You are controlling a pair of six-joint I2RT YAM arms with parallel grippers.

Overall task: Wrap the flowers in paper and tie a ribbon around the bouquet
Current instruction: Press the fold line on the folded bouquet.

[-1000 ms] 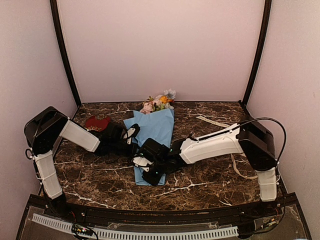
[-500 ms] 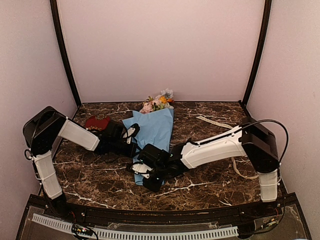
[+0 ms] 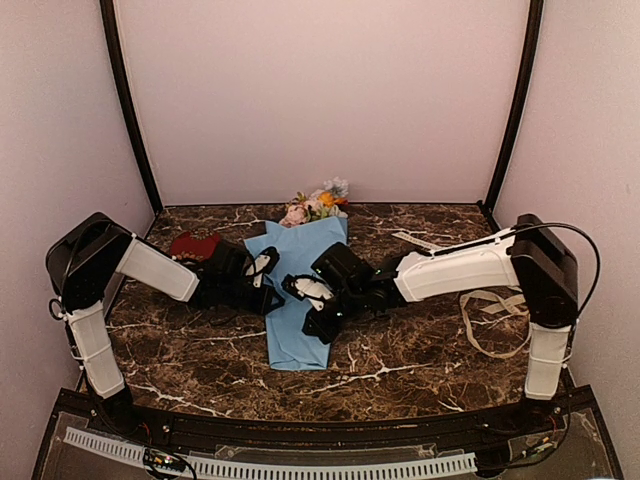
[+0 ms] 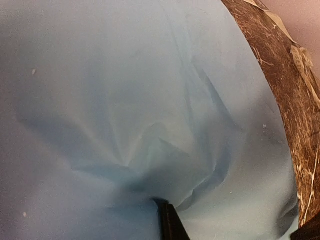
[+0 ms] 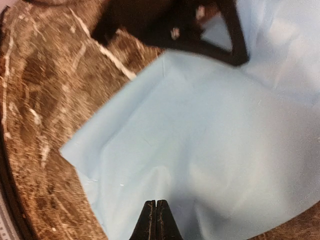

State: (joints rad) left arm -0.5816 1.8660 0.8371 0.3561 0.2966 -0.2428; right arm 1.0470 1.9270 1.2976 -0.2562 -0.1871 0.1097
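Paper (image 3: 296, 345) pinched by left claw (image 4: 163, 207); right claw (image 5: 156, 205) closed.

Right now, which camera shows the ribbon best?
Top external: the ribbon lies loose on the table, right of the paper. Left wrist catches only a pale strip at its corner; right wrist shows none.
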